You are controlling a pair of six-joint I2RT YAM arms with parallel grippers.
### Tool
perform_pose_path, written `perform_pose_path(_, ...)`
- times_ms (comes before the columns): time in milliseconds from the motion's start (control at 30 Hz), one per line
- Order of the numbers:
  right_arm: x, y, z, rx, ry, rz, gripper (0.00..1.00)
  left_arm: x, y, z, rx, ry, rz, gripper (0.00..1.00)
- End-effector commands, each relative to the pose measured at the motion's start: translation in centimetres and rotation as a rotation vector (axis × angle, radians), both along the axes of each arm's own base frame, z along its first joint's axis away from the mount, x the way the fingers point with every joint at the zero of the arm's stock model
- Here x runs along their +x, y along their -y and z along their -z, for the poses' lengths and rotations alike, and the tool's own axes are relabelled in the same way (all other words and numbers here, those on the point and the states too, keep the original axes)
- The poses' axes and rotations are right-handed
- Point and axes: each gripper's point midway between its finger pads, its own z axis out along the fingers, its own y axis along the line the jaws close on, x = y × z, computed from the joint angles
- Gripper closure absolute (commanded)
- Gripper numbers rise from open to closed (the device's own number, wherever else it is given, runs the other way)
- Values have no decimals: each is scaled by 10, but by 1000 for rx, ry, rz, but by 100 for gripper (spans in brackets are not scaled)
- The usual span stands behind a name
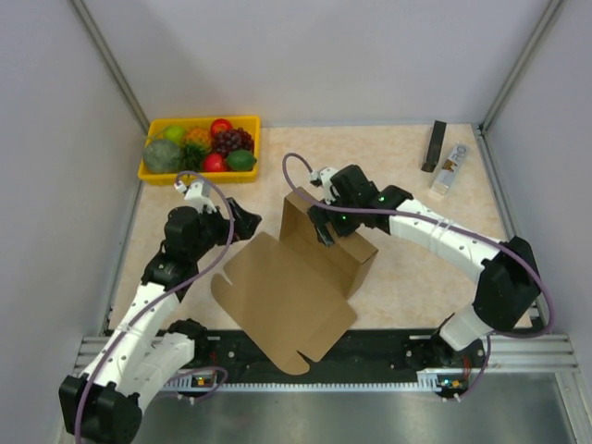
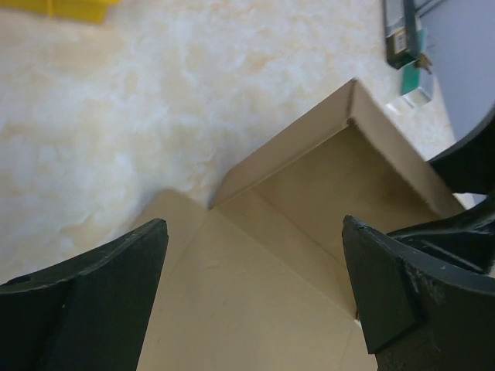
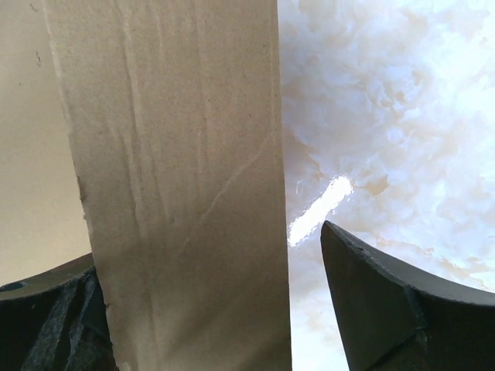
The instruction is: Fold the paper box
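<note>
A yellow fruit tray [image 1: 151,175] is sitting upper left; the half-folded paper box [image 1: 287,296] is lying mid-frame. The left gripper [image 2: 254,228] is gaping wide above its flap. The right gripper [image 3: 207,243] is loosely straddling its upright wall, unclamped.

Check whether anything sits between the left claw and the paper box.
Nothing visible does. The left claw hangs open right at the paper box, with cardboard and bare table showing past its fingers. The yellow fruit tray sits apart, at the table's far edge.
</note>
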Motion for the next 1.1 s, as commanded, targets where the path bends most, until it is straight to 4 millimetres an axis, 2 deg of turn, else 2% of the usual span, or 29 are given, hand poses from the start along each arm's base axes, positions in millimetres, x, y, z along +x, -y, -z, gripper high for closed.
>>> perform_pose_path(0,6,-8,-52,73,107,20,13,-20,-24,35,16,-156,-131,2)
perform_pose_path(100,8,-2,-74,64,167,71,9,-36,-36,56,18,-264,-207,2)
perform_pose_path(233,-8,1,-99,46,211,74,1,-51,-38,77,-14,-327,-236,2)
perform_pose_path(367,-24,17,-114,16,214,107,1,-51,-38,78,-5,-298,-223,2)
perform_pose_path(533,-61,37,-128,94,150,194,1,-41,-26,79,-6,-320,-158,2)
perform_pose_path(567,-68,41,-120,106,109,236,1,-40,-23,79,-9,-330,-146,2)
perform_pose_path(633,-86,57,-121,114,95,270,1,-38,-18,80,-21,-337,-123,2)
perform_pose_path(700,-105,63,-105,136,19,299,1,-39,-18,81,-39,-332,-127,3)
perform_pose_path(733,-116,66,-107,193,-14,315,1,-40,-17,81,-59,-325,-127,4)
perform_pose_path(767,-126,70,-89,187,-63,317,1,-42,-16,81,-75,-326,-130,5)
perform_pose_path(833,-152,62,-75,254,-194,298,1,-49,-11,82,-113,-324,-105,8)
perform_pose_path(867,-163,65,-59,273,-229,297,1,-52,-9,83,-123,-327,-96,9)
perform_pose_path(933,-181,63,-47,313,-286,280,1,-59,-6,85,-142,-342,-73,10)
perform_pose_path(967,-193,64,-39,319,-282,236,1,-62,-6,86,-144,-348,-73,10)
perform_pose_path(1033,-188,70,-37,316,-167,224,3,-66,-8,85,-155,-355,-84,10)
perform_pose_path(1067,-196,72,-29,289,-137,178,3,-70,-11,88,-150,-372,-102,10)
